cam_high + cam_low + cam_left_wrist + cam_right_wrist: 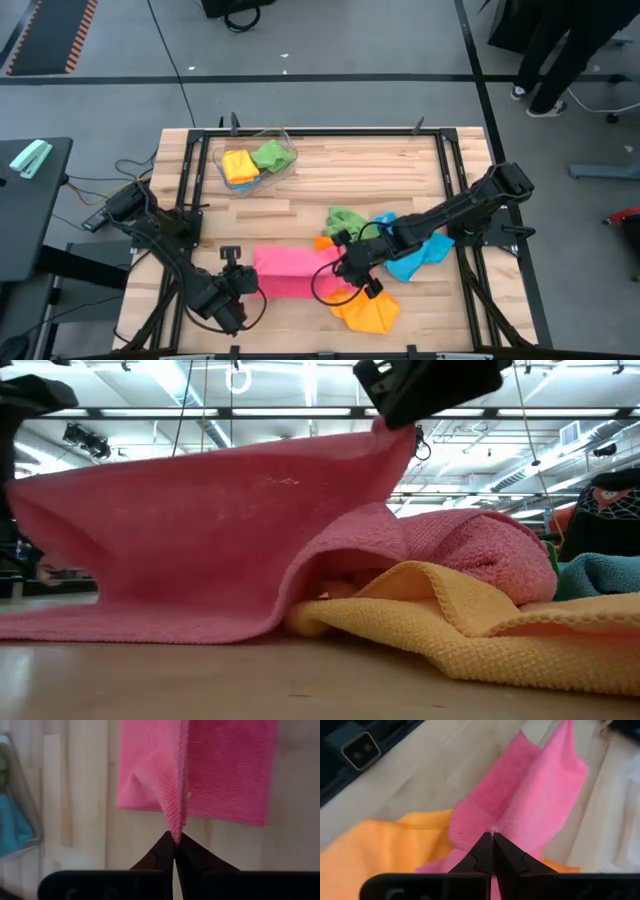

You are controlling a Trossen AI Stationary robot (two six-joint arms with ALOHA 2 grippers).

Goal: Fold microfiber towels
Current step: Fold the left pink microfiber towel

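Right now the left pincer [175,840] is pinching a puckered edge of the pink towel [290,270], its two dark fingers pressed tight together with only the cloth between them. From above, this pincer [247,272] is sitting at the pink towel's left end, near the front edge of the desk [330,170].

The right pincer [493,836] is likewise clamping the pink towel, fingers closed on a small bunched fold of it. In the high view it [345,268] is working at the pink towel's right end, where the cloth is meeting the pile. The low view is showing the pink towel [200,530] being lifted at one corner by a dark pincer [425,388] and draping down to the wood, though that view alone is not telling me which arm it is.

Just right of the pink towel, an orange-yellow towel [368,312] is lying crumpled, partly under the pink one's lifted end. Beyond it, further right, a blue towel [420,260] is lying rumpled under the right arm, and a green towel [345,218] is peeking out behind the pile.

Well behind the pink towel, toward the desk's far left corner, a clear plastic bin [285,160] is holding a folded yellow-orange cloth [239,166] and a green cloth [268,154] side by side.
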